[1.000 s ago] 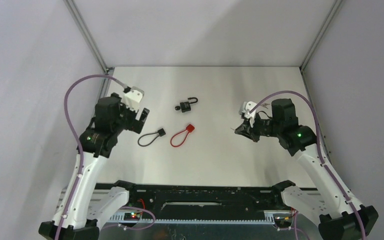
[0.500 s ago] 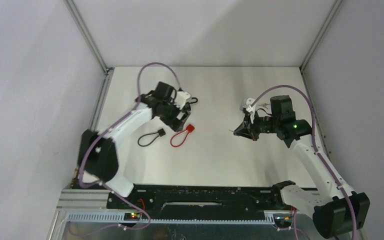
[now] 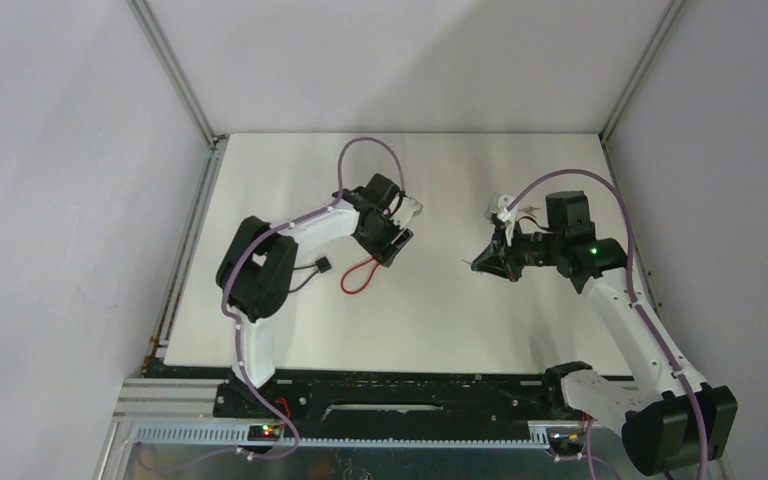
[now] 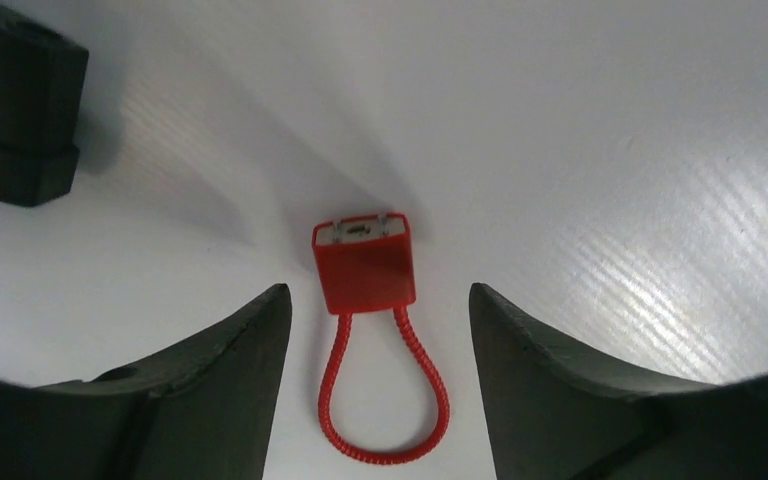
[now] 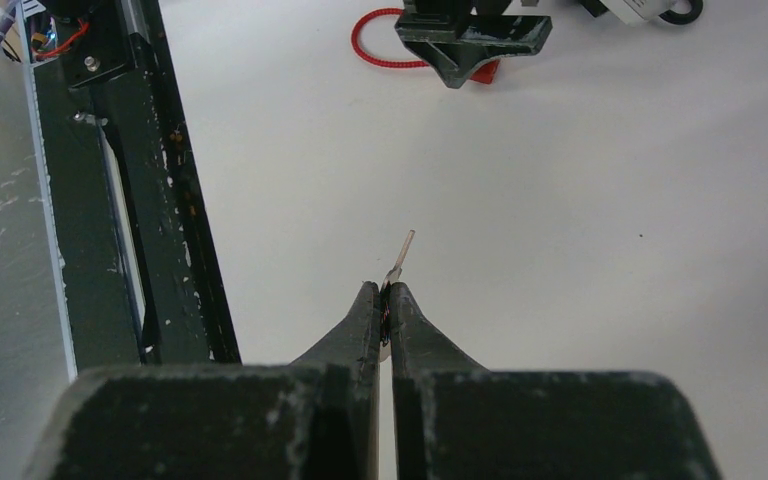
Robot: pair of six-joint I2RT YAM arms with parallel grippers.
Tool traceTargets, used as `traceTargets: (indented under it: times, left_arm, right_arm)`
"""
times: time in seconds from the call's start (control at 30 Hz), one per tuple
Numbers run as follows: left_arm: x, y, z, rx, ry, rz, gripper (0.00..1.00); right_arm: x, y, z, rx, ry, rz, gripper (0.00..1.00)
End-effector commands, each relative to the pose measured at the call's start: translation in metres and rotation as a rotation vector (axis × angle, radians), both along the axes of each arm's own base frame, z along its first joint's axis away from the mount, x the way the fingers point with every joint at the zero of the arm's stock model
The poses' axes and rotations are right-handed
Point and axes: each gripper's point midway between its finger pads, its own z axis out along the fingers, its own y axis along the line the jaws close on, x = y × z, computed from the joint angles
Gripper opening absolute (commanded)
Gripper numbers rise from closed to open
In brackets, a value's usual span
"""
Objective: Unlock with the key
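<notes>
White bench [image 3: 460, 320] shows open surface along its near edge and between the arms; left gripper [image 4: 378, 292] hangs near the middle, fingers spread either side of the red cable lock [image 4: 365, 265], not touching; black padlock [image 4: 10, 110] sits near that lock; black cable lock [image 3: 318, 266] lies leftward; right gripper [image 5: 382, 298], toward the right edge, pinches the key [image 5: 400, 250].

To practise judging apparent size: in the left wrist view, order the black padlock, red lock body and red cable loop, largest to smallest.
1. Black padlock, even cropped by the frame edge.
2. Red cable loop.
3. Red lock body, only slightly smaller.
</notes>
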Motion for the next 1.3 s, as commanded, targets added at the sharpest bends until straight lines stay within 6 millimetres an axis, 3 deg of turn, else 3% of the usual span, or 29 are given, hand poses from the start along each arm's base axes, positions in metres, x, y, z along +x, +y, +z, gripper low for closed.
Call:
traceTargets:
  times: [0.0, 0.37, 0.47, 0.63, 0.73, 0.83, 0.97, 1.03, 1.27]
  left_arm:
    - [0.013, -0.015, -0.002, -0.040, -0.068, 0.026, 0.68]
    - [0.004, -0.008, -0.027, -0.026, -0.089, 0.050, 0.63]
    - [0.002, -0.008, -0.031, -0.029, -0.084, 0.048, 0.55]
    - [-0.005, -0.006, -0.034, -0.037, -0.070, 0.028, 0.30]
    - [-0.015, -0.013, -0.010, -0.108, -0.085, -0.060, 0.13]
    - [-0.047, -0.031, 0.035, -0.249, -0.024, -0.237, 0.01]
    - [-0.118, -0.054, 0.122, -0.478, 0.062, -0.609, 0.00]
    - [-0.149, -0.054, 0.156, -0.526, 0.052, -0.769, 0.00]
    - [-0.227, -0.047, 0.224, -0.575, 0.150, -1.108, 0.00]
  right_arm:
    - [-0.001, 0.001, 0.005, 0.018, -0.010, 0.023, 0.00]
    - [-0.001, -0.002, 0.004, 0.036, 0.014, 0.017, 0.00]
    - [-0.001, -0.002, 0.005, 0.038, 0.016, 0.016, 0.00]
    - [0.000, -0.002, 0.007, 0.045, 0.014, 0.010, 0.00]
    - [0.001, -0.002, 0.013, 0.058, -0.012, 0.008, 0.00]
    - [-0.002, -0.002, 0.027, 0.068, -0.051, 0.034, 0.00]
    - [-0.015, 0.002, 0.059, 0.079, -0.130, 0.133, 0.00]
    - [-0.026, 0.005, 0.073, 0.067, -0.163, 0.192, 0.00]
    - [-0.064, 0.031, 0.087, -0.092, -0.347, 0.345, 0.00]
